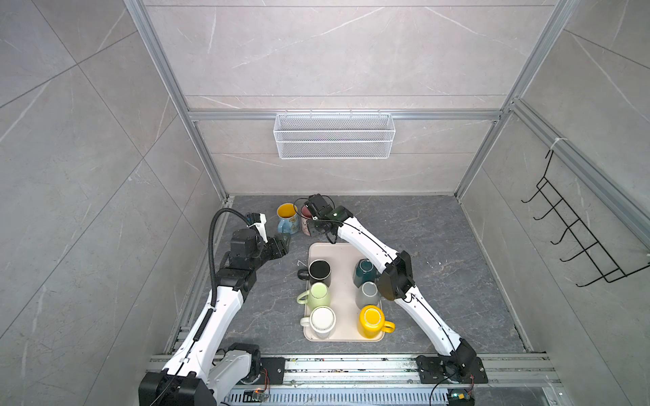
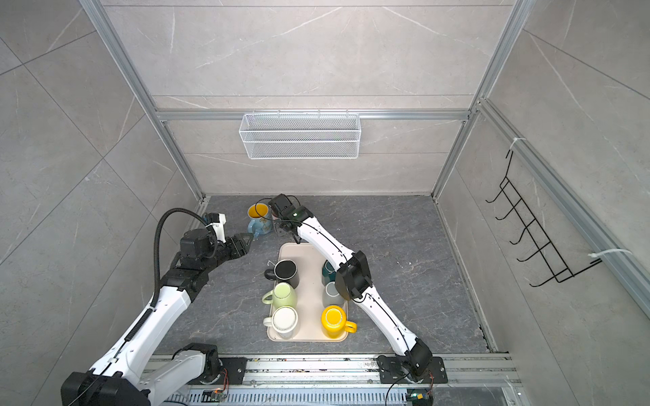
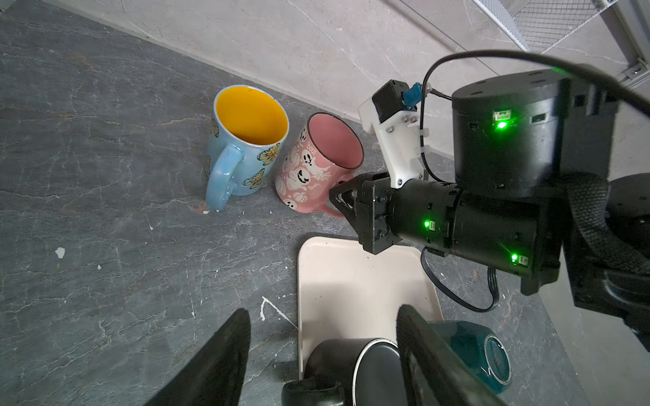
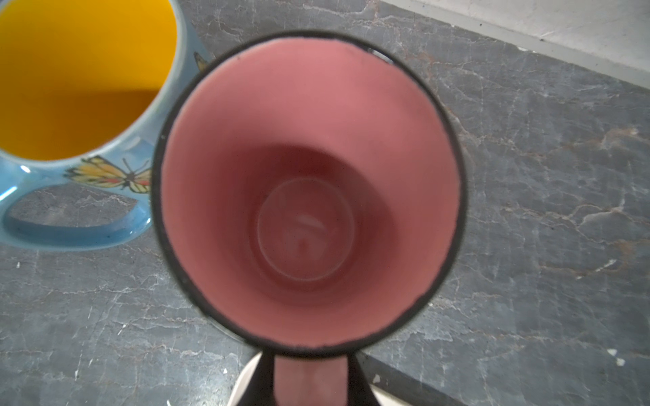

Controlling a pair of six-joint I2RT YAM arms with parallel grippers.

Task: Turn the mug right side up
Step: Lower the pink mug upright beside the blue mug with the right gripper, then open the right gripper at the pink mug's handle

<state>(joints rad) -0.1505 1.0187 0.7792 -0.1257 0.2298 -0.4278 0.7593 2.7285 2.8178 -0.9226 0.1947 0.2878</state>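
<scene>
The pink ghost mug (image 3: 316, 165) stands mouth up on the dark table, just beside the blue butterfly mug (image 3: 246, 147) and past the far end of the tray (image 3: 351, 281). Its long axis is vertical and its handle points back toward the right gripper (image 3: 339, 200), which is pinched on that handle. The left gripper (image 1: 284, 242) hangs spread and empty, near but apart. Letting go looks like the right arm's job.

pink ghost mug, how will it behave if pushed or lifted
The pink ghost mug looks like glazed ceramic: probably rigid, slick, breakable. It stands tall, so a push near the rim may tip it. The right hand pinches only its handle, so lifted it might swing.
</scene>
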